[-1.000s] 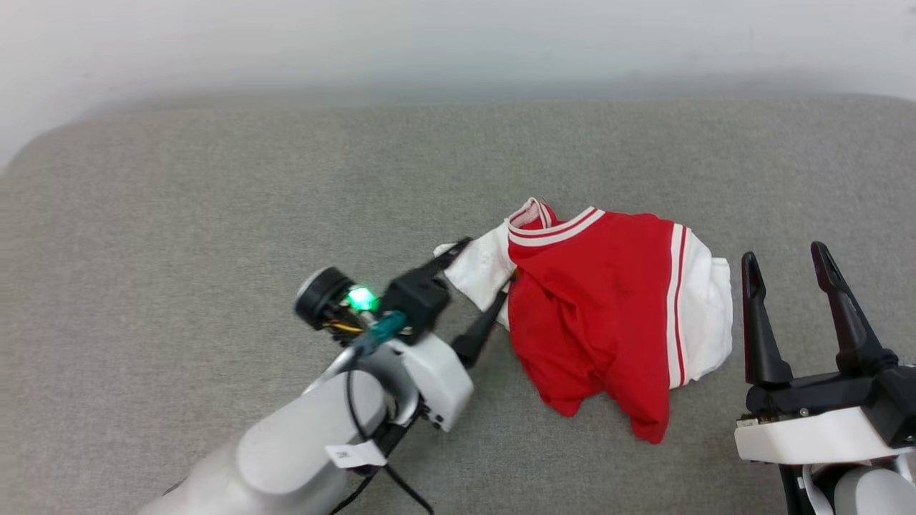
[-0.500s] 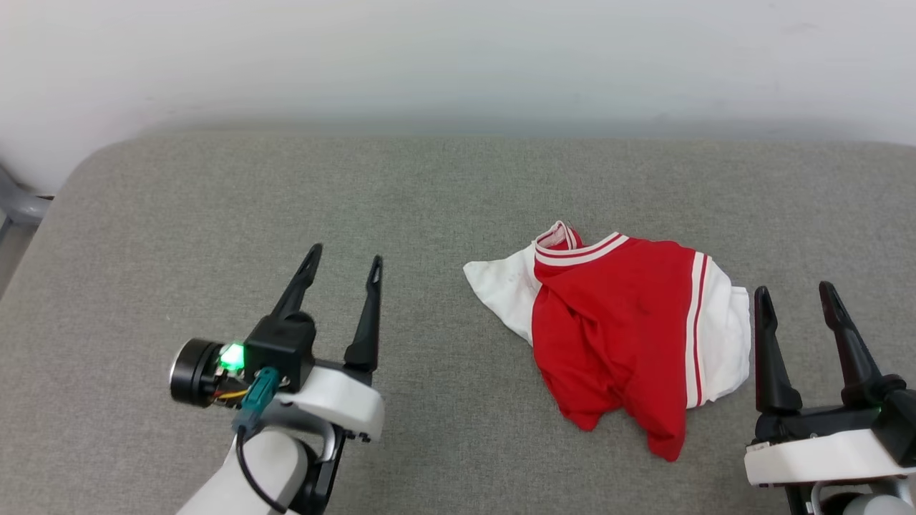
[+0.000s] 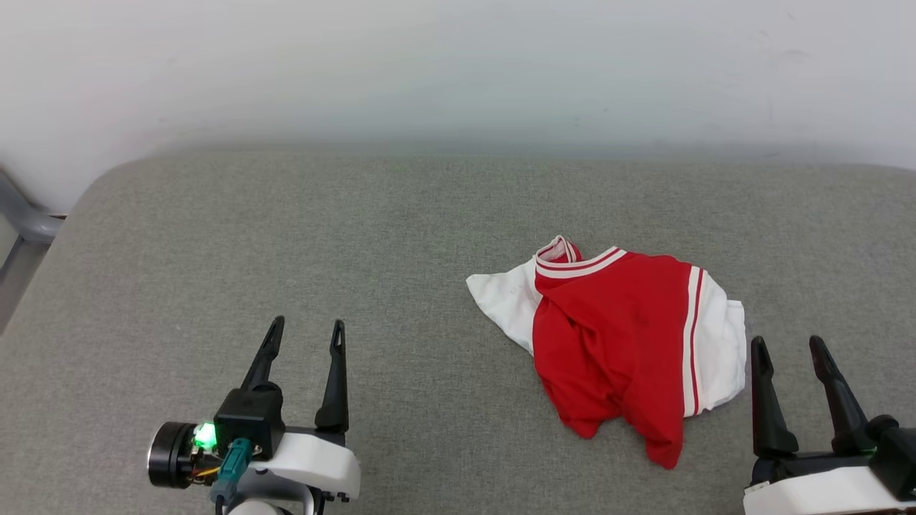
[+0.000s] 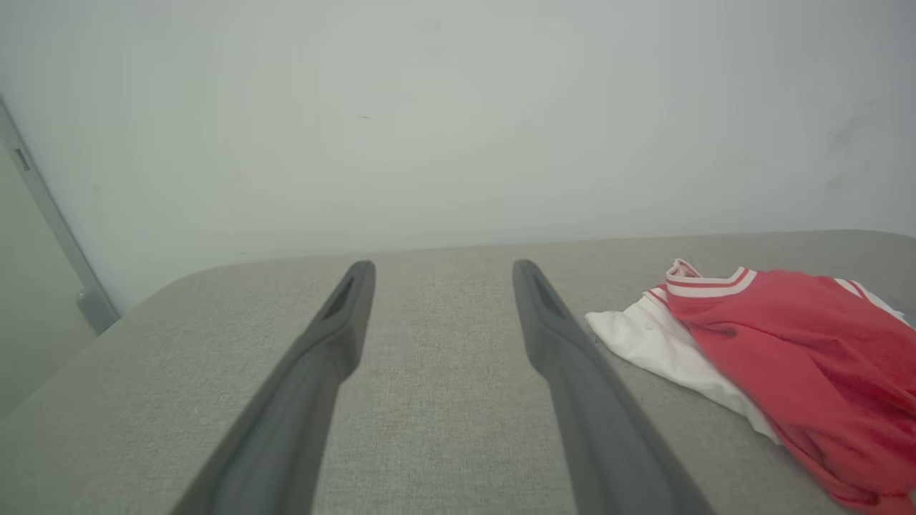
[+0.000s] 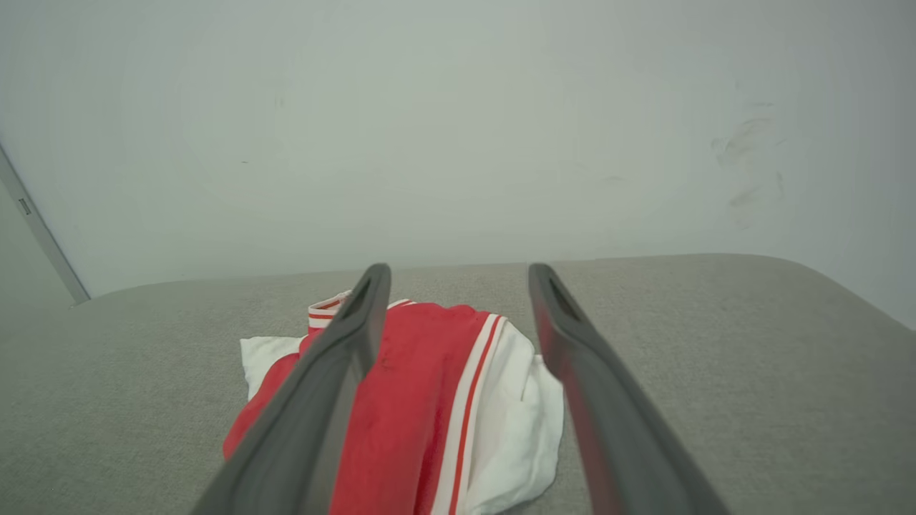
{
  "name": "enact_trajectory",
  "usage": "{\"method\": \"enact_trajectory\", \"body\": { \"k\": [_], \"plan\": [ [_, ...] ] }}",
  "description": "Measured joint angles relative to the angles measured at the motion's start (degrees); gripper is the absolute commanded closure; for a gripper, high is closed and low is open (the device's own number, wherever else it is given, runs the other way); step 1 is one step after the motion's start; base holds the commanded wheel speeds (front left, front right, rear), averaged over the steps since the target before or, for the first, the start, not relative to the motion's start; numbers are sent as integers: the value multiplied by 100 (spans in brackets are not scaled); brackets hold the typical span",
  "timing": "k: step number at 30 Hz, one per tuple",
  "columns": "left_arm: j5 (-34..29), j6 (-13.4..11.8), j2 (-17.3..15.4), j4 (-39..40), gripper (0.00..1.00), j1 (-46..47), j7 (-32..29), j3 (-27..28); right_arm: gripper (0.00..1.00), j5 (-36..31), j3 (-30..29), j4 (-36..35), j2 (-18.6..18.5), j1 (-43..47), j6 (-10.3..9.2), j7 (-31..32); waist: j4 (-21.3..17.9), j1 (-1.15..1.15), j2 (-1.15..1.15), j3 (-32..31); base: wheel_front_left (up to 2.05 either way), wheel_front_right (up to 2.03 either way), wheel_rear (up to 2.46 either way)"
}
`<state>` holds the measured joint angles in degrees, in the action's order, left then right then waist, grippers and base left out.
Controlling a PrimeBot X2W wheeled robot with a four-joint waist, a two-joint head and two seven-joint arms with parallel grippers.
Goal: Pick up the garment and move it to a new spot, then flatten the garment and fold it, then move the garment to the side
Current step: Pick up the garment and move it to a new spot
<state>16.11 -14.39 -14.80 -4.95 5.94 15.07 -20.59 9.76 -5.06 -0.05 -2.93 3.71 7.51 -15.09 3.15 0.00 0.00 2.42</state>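
Note:
The garment (image 3: 615, 343), red with white sleeves and striped trim, lies in a loosely folded heap on the grey padded surface, right of centre. It also appears at the right in the left wrist view (image 4: 787, 350) and straight ahead in the right wrist view (image 5: 429, 400). My left gripper (image 3: 304, 332) stands open at the lower left, well clear of the cloth, with nothing between its fingers. At the lower right my right gripper (image 3: 787, 343) is open too, just beside the garment's white right edge and holding nothing.
The grey padded surface (image 3: 286, 236) runs wide to the left and behind the garment, ending at a pale wall (image 3: 458, 71). Its rounded left corner meets a grey post (image 3: 21, 214) at the far left.
My left gripper has pulled back from the garment's white sleeve to the lower left. The camera has tilted up, showing more wall. The garment lies as before.

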Motion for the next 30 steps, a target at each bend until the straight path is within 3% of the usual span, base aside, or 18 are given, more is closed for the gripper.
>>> {"method": "enact_trajectory", "body": {
  "k": [18, 30],
  "plan": [
    [-813, 725, 659, -123, 0, -538, 0, 955, 0, 200, 97, 123, 0, 186, 0, 0, 1, 0, 0, -105, 0, 0, 0],
    [-1092, 989, 862, -212, 0, -575, 0, 1271, 0, 233, 113, 144, 0, 186, 0, 0, -28, 0, 0, -126, 0, 0, 0]
  ]
}}
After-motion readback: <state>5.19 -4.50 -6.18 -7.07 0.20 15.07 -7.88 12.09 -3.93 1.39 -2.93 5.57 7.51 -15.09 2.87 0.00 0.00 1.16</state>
